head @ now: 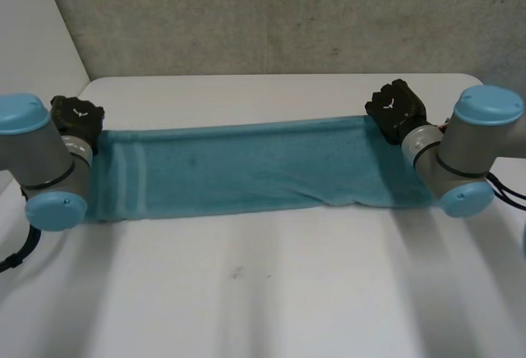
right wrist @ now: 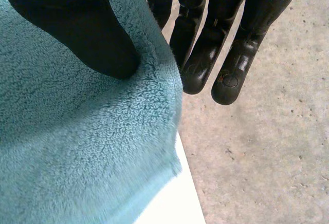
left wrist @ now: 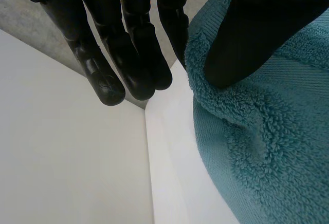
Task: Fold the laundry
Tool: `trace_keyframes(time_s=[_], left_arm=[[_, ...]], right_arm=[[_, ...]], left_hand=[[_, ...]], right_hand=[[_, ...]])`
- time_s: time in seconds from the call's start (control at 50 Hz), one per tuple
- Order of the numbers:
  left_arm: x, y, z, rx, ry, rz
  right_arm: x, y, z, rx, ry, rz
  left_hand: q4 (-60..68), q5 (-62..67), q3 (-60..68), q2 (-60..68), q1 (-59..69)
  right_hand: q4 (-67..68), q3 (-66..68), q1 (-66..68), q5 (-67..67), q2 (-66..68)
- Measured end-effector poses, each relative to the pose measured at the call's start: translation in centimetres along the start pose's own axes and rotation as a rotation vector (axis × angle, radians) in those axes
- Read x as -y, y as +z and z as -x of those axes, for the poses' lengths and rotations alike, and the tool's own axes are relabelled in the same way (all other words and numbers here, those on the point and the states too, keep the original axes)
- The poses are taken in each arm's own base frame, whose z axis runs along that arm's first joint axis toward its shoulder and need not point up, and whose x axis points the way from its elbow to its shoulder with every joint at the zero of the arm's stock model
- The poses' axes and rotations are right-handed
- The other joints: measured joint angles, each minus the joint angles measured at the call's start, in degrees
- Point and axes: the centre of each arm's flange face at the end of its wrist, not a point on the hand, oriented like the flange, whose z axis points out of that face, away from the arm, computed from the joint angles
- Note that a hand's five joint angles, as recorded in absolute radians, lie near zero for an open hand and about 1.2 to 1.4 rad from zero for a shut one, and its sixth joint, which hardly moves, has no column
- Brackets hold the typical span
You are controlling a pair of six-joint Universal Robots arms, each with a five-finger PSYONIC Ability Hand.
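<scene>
Fingers and thumb of each hand are clamping a far corner of the towel, left hand at left, right hand at right, while its far edge is held up off the table, likely about to be laid down and let go.

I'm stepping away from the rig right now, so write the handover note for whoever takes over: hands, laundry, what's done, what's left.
Left hand: shut on the towel at its far left corner, thumb on top, straight fingers behind the edge.
Right hand: shut on the towel at its far right corner, same pinch.
Towel: teal, a long strip across the table with its far edge held up, with its near edge uneven toward the right end.
Done: both far corners are gripped.
Left: probably laying the held far edge down on the far side and letting go. I cannot tell whether it is already folded once.
</scene>
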Motion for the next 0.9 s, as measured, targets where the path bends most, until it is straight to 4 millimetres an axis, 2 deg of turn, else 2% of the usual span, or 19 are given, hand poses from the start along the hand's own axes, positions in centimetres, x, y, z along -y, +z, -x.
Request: trace_keyframes(time_s=[0.12,0.14,0.16,0.18,0.2,0.22,0.24,0.26,0.28,0.4,0.5,0.52,0.56,0.64,0.66,0.72,0.78,0.84,0.9], left_arm=[[-0.4,1.2,-0.8,0.005,0.002,-0.012],[-0.5,1.4,-1.1,0.002,0.003,-0.014],[-0.6,1.4,-1.1,0.001,0.003,-0.015],[-0.6,1.4,-1.3,-0.003,0.004,-0.016],[-0.7,1.4,-1.6,-0.013,0.005,-0.022],[-0.7,1.4,-1.6,-0.013,0.005,-0.022],[-0.6,1.4,-1.8,-0.019,0.006,-0.029],[-0.5,1.3,-2.0,-0.028,0.010,-0.036],[-0.4,1.1,-2.3,-0.038,0.017,-0.048],[0.7,0.3,-3.0,-0.053,0.065,-0.104],[2.4,-0.4,-2.1,-0.014,0.115,-0.162],[2.4,-0.4,-2.1,-0.014,0.115,-0.162],[3.2,-1.1,-1.2,0.008,0.124,-0.180],[4.0,-2.1,-0.2,0.018,0.115,-0.190],[4.0,-2.1,-0.2,0.018,0.115,-0.190],[4.8,-4.0,1.0,0.015,0.069,-0.194],[5.0,-4.5,1.3,0.012,0.051,-0.194],[5.3,-6.2,1.7,-0.013,-0.023,-0.187],[5.3,-6.4,1.7,-0.018,-0.034,-0.185]], right_arm=[[-1.0,1.2,1.0,-0.012,-0.005,0.007],[-1.4,1.6,1.3,-0.014,-0.006,0.013],[-1.5,1.7,1.4,-0.014,-0.005,0.014],[-1.6,1.8,1.6,-0.014,-0.005,0.016],[-1.8,1.9,1.7,-0.017,-0.005,0.021],[-1.8,1.9,1.7,-0.017,-0.005,0.021],[-1.8,2.0,1.8,-0.019,-0.004,0.023],[-1.9,2.0,1.8,-0.024,-0.003,0.030],[-1.9,2.0,1.8,-0.031,0.000,0.040],[-1.7,1.7,1.2,-0.059,0.026,0.073],[0.7,-0.1,-2.1,-0.107,0.125,0.072],[0.7,-0.1,-2.1,-0.107,0.125,0.072],[2.2,-1.6,-3.9,-0.117,0.194,0.067],[3.5,-4.0,-5.9,-0.100,0.288,0.078],[3.5,-4.0,-5.9,-0.100,0.288,0.078],[3.2,-7.2,-7.9,-0.041,0.425,0.144],[2.8,-7.9,-8.2,-0.017,0.466,0.169],[1.3,-9.6,-8.3,0.068,0.590,0.259],[1.0,-9.9,-8.3,0.081,0.608,0.274]], left_hand=[[0.0,0.0,0.0,0.0,0.0],[-3.8,-2.0,-4.5,-4.5,-1.9],[-10.5,-7.0,-10.2,-11.1,-6.4],[-13.5,-9.7,-13.1,-13.9,-9.1],[-25.6,-21.5,-24.9,-25.5,-22.6],[-25.6,-21.5,-24.9,-25.5,-22.6],[-37.7,-33.5,-37.8,-38.7,-36.1],[-40.1,-35.9,-39.0,-41.1,-38.7],[-54.8,-49.9,-53.8,-54.8,-50.6],[-56.7,-51.7,-55.8,-56.9,-50.7],[-56.7,-51.7,-55.8,-56.9,-50.7],[-56.7,-51.7,-55.8,-56.9,-50.7],[-56.7,-51.7,-55.8,-56.9,-50.7],[-56.7,-51.7,-55.8,-56.9,-50.7],[-56.7,-51.7,-55.8,-56.9,-50.7],[-56.7,-51.7,-55.8,-56.9,-50.7],[-56.7,-51.7,-55.8,-56.9,-50.7],[-56.7,-51.7,-55.8,-56.9,-50.7],[-56.7,-51.7,-55.8,-56.9,-50.7]], right_hand=[[0.0,0.0,0.0,0.0,0.0],[-5.3,-5.2,-4.2,-4.8,-6.1],[-5.3,-5.2,-4.2,-4.8,-6.1],[-26.6,-26.5,-24.3,-24.7,-28.0],[-40.0,-39.9,-36.0,-38.2,-40.5],[-40.0,-39.9,-36.0,-38.2,-40.5],[-46.0,-45.8,-39.6,-44.1,-47.0],[-52.1,-51.9,-42.7,-50.1,-51.8],[-54.7,-55.1,-43.8,-52.8,-54.4],[-54.8,-55.6,-43.9,-53.1,-54.8],[-54.9,-55.6,-43.9,-53.1,-54.8],[-54.9,-55.6,-43.9,-53.1,-54.8],[-54.9,-55.6,-43.9,-53.1,-54.8],[-54.9,-55.6,-43.9,-53.1,-54.8],[-54.9,-55.6,-43.9,-53.1,-54.8],[-54.9,-55.6,-43.9,-53.2,-54.8],[-54.9,-55.6,-43.9,-53.2,-54.8],[-54.8,-55.5,-43.9,-53.2,-54.8],[-54.7,-55.0,-43.7,-52.9,-54.3]])
